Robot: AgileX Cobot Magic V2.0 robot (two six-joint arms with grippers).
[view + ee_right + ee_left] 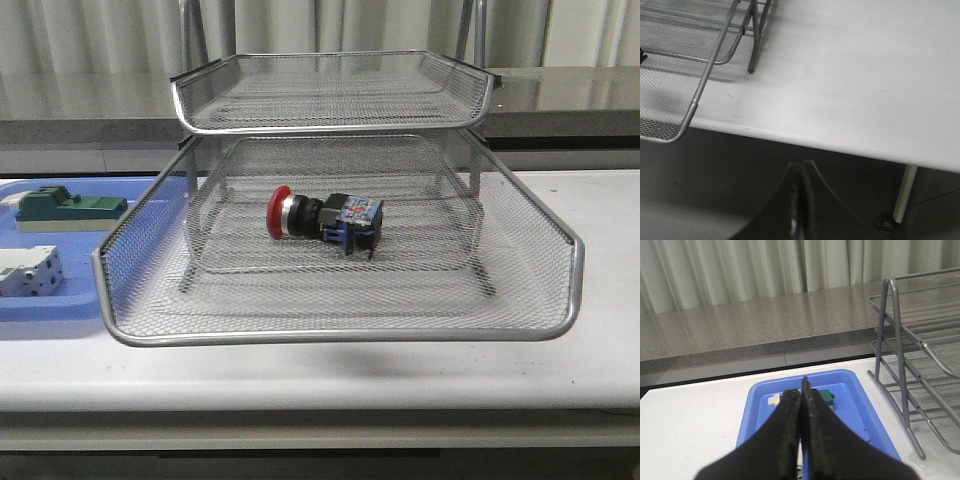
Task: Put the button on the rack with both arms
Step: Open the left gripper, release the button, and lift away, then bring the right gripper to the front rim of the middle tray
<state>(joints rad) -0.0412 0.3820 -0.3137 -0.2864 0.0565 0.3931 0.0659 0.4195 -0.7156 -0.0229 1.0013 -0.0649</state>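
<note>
Both grippers are pressed closed and hold nothing: the left gripper [801, 405] is held level in front of the blue tray [757, 405] at the left end of the table [600, 350], while the right gripper [800, 175] sits out beyond the table's front edge, off the rack's [340, 335] right front corner.

Resting on the mesh floor of the rack's large lower tier, near its middle, the button [325, 217] lies on its side, long axis running left to right along the table, red cap toward the left arm and blue rear block toward the right. By that evidence the placement appears complete, and neither arm is near the part; the rack's rim and the upper tier stand between it and either gripper. Neither wrist view shows more than a bit of the button, so which arm is closer cannot be told.

On the blue tray remain a green-and-beige block [70, 208] and a white terminal block [30, 272].

A small printed label shows on the button's rear block, too fine to read. No brand is legible anywhere.
</note>
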